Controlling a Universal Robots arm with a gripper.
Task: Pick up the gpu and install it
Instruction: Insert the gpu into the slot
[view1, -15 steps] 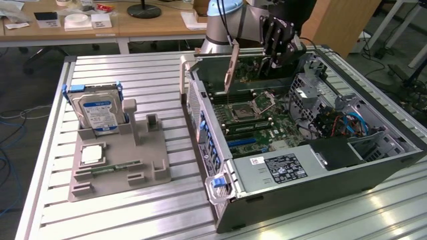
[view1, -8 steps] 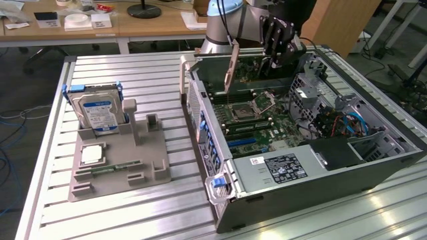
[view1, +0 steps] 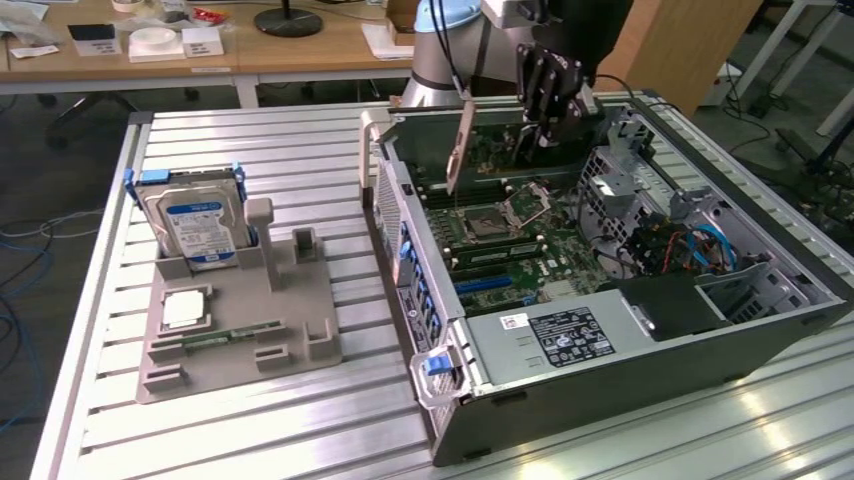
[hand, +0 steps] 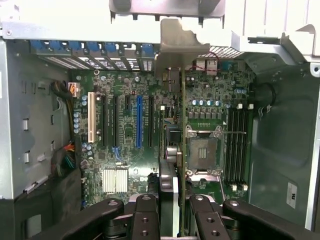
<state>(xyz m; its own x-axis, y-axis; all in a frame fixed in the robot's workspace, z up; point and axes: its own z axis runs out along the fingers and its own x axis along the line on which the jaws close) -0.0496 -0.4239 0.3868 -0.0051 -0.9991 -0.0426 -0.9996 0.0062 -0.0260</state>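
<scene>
A: Item one, gpu (view1: 462, 148)?
B: Held upright, edge-on in the wrist view, above the motherboard (hand: 125, 150) inside the open computer case (view1: 747, 330).
A: Gripper (view1: 547, 135)?
B: Jaws clamped on the gpu, bracket end toward the case's slot wall.
A: Remaining stock?
B: Hard drive (view1: 198, 225) standing in the grey holder (view1: 240, 340) on the table (view1: 267, 440), well apart.

No text legible. Labels on hard drive (view1: 198, 228) and power supply (view1: 567, 335) carry print too small to read.
</scene>
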